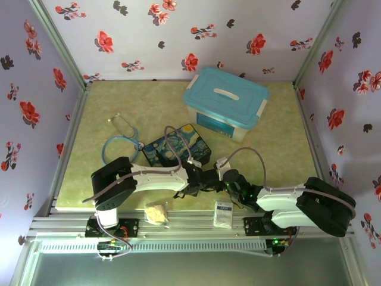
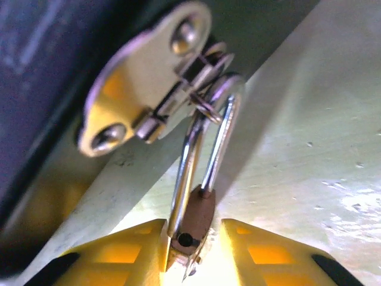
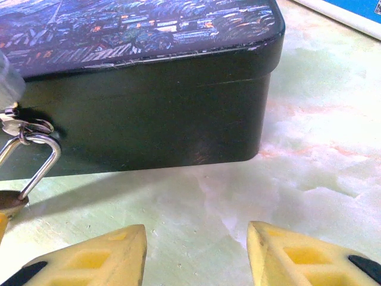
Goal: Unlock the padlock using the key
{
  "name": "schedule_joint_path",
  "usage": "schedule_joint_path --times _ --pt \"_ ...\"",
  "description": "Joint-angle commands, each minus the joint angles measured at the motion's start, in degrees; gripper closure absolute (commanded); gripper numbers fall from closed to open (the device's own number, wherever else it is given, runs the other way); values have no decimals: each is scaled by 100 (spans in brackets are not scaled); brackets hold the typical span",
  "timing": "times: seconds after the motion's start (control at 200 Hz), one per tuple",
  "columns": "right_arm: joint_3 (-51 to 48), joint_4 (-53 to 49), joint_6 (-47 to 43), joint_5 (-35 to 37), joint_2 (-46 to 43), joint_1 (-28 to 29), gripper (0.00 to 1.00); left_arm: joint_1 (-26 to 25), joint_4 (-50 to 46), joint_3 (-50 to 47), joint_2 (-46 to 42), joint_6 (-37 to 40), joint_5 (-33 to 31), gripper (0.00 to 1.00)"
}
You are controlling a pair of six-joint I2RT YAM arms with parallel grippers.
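At the clasp (image 2: 143, 95), left fingers (image 2: 134, 253) flank the padlock (image 2: 196, 217), base cut off; right fingers (image 3: 297, 256) spread empty.

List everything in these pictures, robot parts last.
Tiny brass padlock with silver shackle: one, brass, hanging from the clasp.
Silver metal clasp: one, silver, on the painted box's side.
Dark painted tin box: one, blue-black, table centre.
Teal-lidded plastic storage bin: one, teal and white, far side.
Blue stethoscope: one, blue, left of the painted box.
Small white packet: one, white, near edge.
Crumpled beige lump: one, beige, near edge.
Left gripper: yellow fingers flanking the padlock.
Right gripper: yellow, open, over the table.
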Motion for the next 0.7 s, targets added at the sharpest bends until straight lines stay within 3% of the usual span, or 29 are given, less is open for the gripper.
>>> schedule_joint_path --times 0.0,0.34,0.695 --pt "-66 137 69 101 -84 -36 51 -40 175 133 -235 126 230 73" --pt "-33 58 174 60 -121 -31 50 -40 64 139 -545 160 185 69" --pt "819 -2018 1644 -48 -894 -28 47 171 961 -766 -1828 172 230 60"
